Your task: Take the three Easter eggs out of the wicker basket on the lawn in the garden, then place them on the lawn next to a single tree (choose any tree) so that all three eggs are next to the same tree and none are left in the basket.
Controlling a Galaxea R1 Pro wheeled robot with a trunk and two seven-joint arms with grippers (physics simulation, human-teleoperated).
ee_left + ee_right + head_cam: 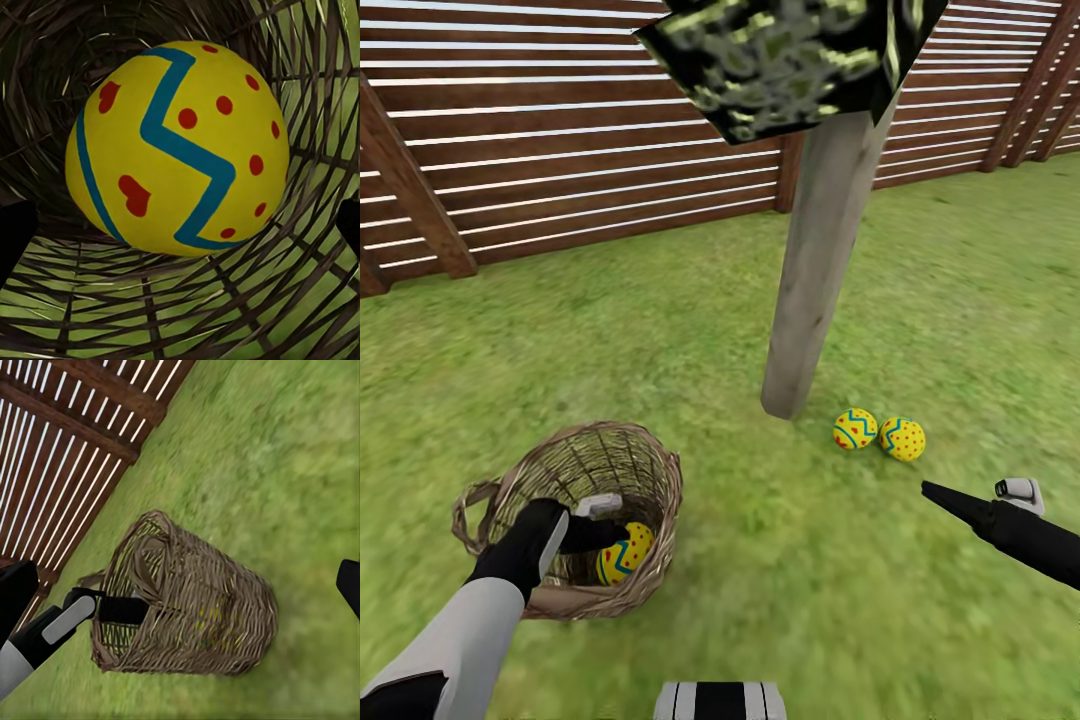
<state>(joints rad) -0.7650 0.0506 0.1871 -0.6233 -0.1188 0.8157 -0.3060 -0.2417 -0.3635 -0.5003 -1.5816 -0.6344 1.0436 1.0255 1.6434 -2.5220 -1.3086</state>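
Note:
The wicker basket (650, 470) (225, 615) stands upright on the lawn (660, 330) at lower left. My left gripper (605, 522) (180, 232) reaches into its mouth and is open. Its dark fingertips (15, 236) stand wide at either side of a yellow Easter egg (626, 552) (176, 146) with a blue zigzag and red dots, resting on the weave. Two more eggs (855, 428) (902, 438) lie side by side on the grass just right of the tree's pale trunk (815, 270). My right gripper (970, 495) (180, 592) hovers open and empty at right, looking toward the basket.
A brown slatted fence (560, 130) runs along the back, with slanted posts (410, 190). The tree's speckled foliage (790, 60) hangs overhead. Open grass stretches right of the tree and between basket and trunk. My base (720, 700) shows at the bottom edge.

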